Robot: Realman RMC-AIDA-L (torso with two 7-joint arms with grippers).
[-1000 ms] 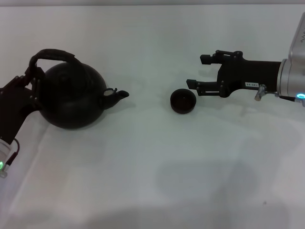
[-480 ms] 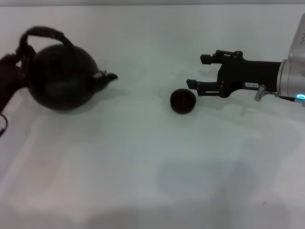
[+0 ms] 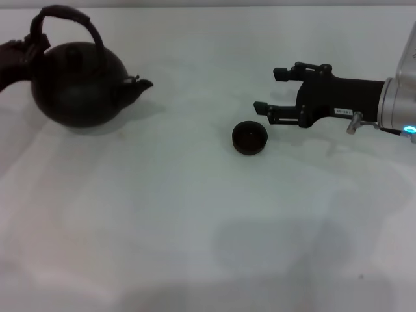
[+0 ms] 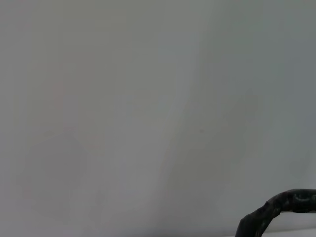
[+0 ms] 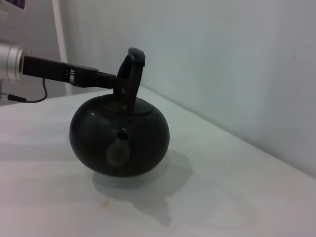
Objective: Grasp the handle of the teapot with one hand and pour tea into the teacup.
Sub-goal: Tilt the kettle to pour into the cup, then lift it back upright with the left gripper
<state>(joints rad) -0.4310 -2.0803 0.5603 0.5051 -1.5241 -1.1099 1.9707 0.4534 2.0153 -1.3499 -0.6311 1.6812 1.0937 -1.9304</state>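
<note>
The teapot (image 3: pixel 78 84) is at the far left, spout (image 3: pixel 140 83) pointing right toward the teacup. My left gripper (image 3: pixel 26 47) is shut on the left end of its arched handle (image 3: pixel 68 13) and holds the pot just above the table. The right wrist view shows the teapot (image 5: pixel 118 138) hanging from the handle (image 5: pixel 131 74) in the left gripper (image 5: pixel 106 78). A piece of the handle (image 4: pixel 276 212) shows in the left wrist view. The small dark teacup (image 3: pixel 249 138) stands upright on the table right of centre. My right gripper (image 3: pixel 270 90) is open and empty, just behind and right of the cup.
The white table (image 3: pixel 195 227) runs back to a pale wall (image 5: pixel 222 59) close behind the teapot. The teapot's shadow (image 5: pixel 148 187) lies on the table under it.
My left gripper has lifted the teapot by its handle and carried it up and toward the far left. The right gripper has shifted slightly; the teacup has not moved.
</note>
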